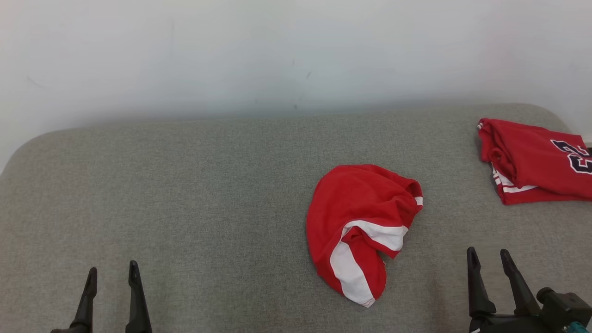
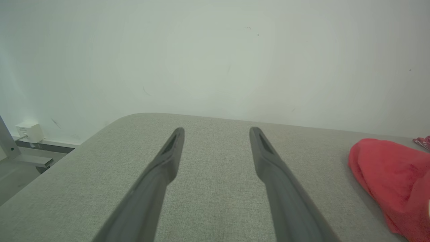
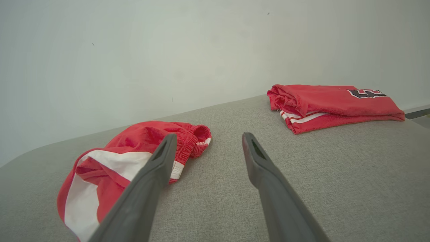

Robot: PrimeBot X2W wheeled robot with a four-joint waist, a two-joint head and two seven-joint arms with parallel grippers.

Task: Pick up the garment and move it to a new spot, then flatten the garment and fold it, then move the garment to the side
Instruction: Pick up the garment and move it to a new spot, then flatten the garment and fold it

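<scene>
Left gripper (image 1: 113,268) and right gripper (image 1: 487,252) stand spread, empty. Garment (image 1: 360,226) lies crumpled, untouched. You should pinch its bunched edge with the right, clear of the jersey (image 1: 532,162).

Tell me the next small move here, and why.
Probably bring the right tool forward-left and down onto the crumpled red garment: it lies bunched and untouched on the grey cushion, nearer that tool than the left tool, and both tools stand open, empty.
</scene>
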